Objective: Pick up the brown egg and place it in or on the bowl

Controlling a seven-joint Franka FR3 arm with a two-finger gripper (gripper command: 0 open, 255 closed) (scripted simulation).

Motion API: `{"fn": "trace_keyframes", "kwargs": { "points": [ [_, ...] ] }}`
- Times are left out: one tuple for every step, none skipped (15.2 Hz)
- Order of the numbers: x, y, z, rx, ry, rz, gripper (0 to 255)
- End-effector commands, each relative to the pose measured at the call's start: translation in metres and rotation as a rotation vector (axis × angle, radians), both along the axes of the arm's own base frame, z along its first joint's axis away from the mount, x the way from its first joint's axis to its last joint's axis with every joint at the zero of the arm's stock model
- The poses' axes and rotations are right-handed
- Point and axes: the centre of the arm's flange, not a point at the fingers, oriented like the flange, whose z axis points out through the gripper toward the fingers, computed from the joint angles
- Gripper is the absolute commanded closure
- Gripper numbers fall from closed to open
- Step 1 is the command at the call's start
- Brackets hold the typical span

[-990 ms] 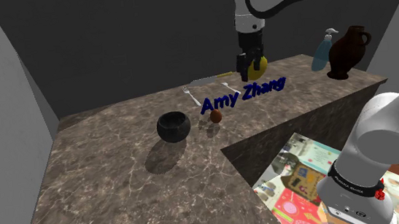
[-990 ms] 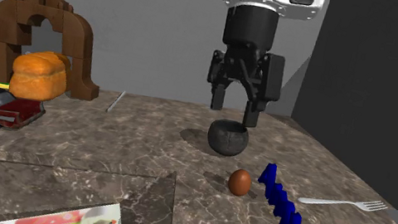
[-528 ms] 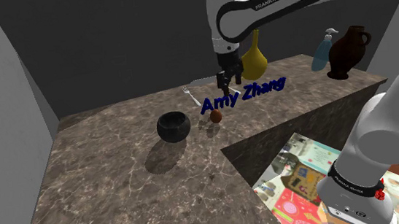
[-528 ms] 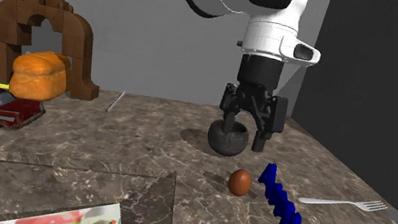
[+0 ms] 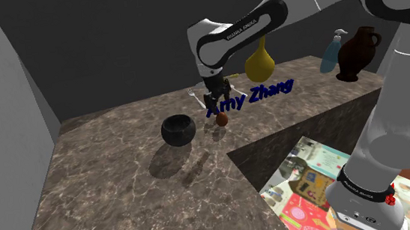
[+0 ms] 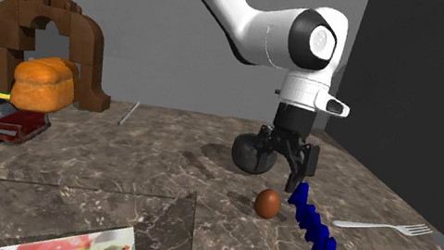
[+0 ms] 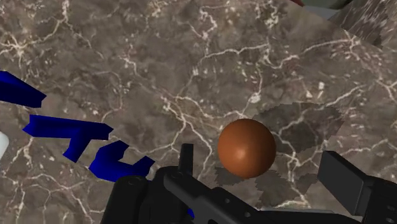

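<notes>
I note the end effector (image 6: 285,166) spread, hovering just above the brown egg (image 6: 267,203) on the counter (image 6: 110,165), not touching it.

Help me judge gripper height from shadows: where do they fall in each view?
Wrist view: a jagged-edged dark patch lies on the veined counter beside the brown egg. Shoulder view: the black bowl throws a soft shadow toward the camera. Second exterior view: a dim patch lies on the counter left of the bowl.

- A brown veined stone counter (image 5: 126,177) is stretching before me.
- A grey wall (image 6: 161,33) is rising behind, meeting a darker wall (image 6: 433,91).
- A colourful patterned floor (image 5: 307,189) is showing below.
</notes>
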Motion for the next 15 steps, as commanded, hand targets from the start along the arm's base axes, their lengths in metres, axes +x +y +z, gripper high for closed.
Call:
{"fn": "trace_keyframes", "kwargs": {
  "points": [
    [0.016, 0.007, -0.021, -0.002, 0.018, 0.005, 0],
    [0.015, 0.006, -0.026, -0.002, 0.018, 0.005, 0],
    [0.013, 0.005, -0.032, -0.002, 0.018, 0.005, 0],
    [0.012, 0.005, -0.037, -0.002, 0.018, 0.005, 0],
    [0.011, 0.004, -0.042, -0.002, 0.018, 0.005, 0],
    [0.010, 0.003, -0.047, -0.002, 0.018, 0.005, 0],
    [0.009, 0.002, -0.052, -0.002, 0.018, 0.005, 0],
    [0.008, 0.001, -0.057, -0.002, 0.018, 0.005, 0],
    [0.007, 0.001, -0.060, -0.002, 0.018, 0.005, 0],
    [0.007, 0.001, -0.060, -0.002, 0.018, 0.005, 0],
    [0.007, 0.001, -0.060, -0.002, 0.018, 0.005, 0],
    [0.007, 0.001, -0.060, -0.002, 0.018, 0.005, 0],
    [0.007, 0.001, -0.060, -0.002, 0.018, 0.005, 0],
    [0.007, 0.001, -0.060, -0.002, 0.018, 0.005, 0],
    [0.007, 0.001, -0.060, -0.002, 0.018, 0.005, 0]
  ]
}}
